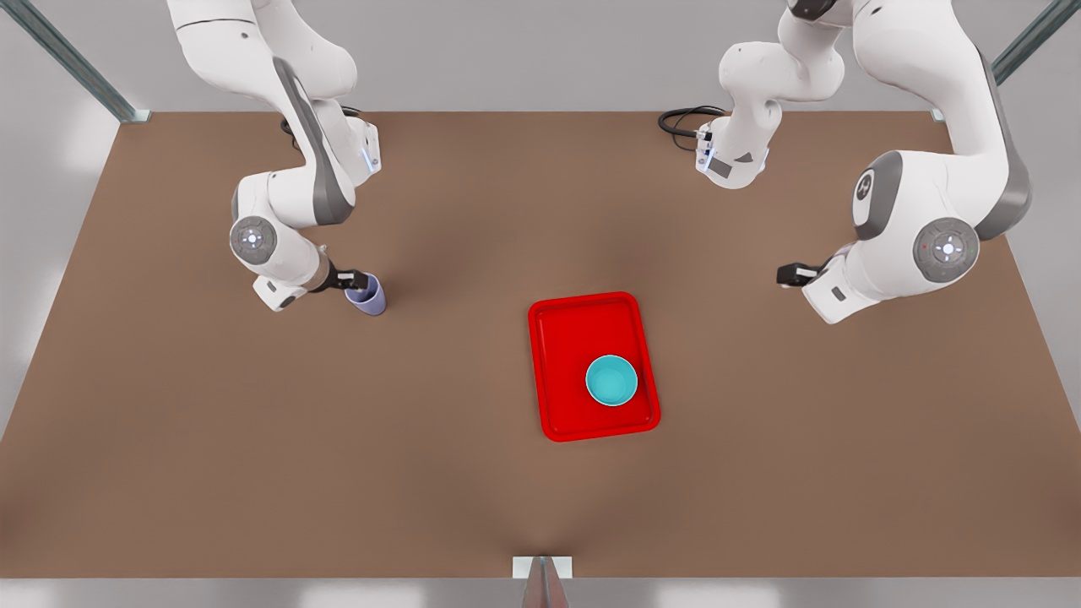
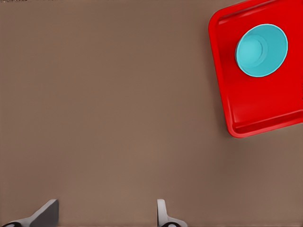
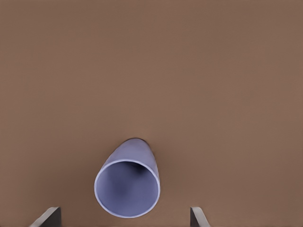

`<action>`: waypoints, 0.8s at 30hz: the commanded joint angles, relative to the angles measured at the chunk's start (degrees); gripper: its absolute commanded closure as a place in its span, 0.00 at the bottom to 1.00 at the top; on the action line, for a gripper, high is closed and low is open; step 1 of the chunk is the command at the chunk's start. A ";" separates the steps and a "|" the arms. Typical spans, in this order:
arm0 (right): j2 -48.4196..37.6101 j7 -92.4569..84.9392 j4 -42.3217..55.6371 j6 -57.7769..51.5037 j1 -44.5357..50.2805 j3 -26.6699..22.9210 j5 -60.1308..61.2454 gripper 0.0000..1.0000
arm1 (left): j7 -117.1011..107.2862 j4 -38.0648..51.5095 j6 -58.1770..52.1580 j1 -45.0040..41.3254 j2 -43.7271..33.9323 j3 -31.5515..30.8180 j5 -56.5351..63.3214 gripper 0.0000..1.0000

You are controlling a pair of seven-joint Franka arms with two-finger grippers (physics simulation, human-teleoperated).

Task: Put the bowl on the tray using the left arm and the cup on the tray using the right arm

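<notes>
Red tray (image 1: 557, 338) lies on the brown desk (image 1: 253, 464) and carries the turquoise bowl (image 1: 611, 380), which sits upright inside the rim, in the tray's near corner on the front view's right. The left tool (image 1: 790, 274) hangs over bare desk well off the tray toward the front view's right, fingers (image 2: 47, 213) spread wide and empty; its wrist view sees the tray (image 2: 265, 104) and bowl (image 2: 261, 50) from above. The lavender cup (image 1: 368, 297) stands well apart from the tray, toward the front view's left. The right tool (image 1: 353, 281) is just at the cup's rim, and its wrist view shows the cup (image 3: 127, 184) between wide-set fingers (image 3: 47, 216), neither touching it.
</notes>
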 commanded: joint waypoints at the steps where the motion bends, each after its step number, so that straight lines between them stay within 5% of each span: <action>1: -0.21 0.00 -0.69 0.75 -0.03 -0.07 0.00 0.00 | 0.50 0.00 -0.02 -0.03 0.00 0.00 -0.05 0.00; 24: 1.55 0.00 -13.79 17.37 0.06 -0.07 0.00 0.00 | 1.56 -0.09 0.07 -0.03 0.35 0.53 0.13 0.00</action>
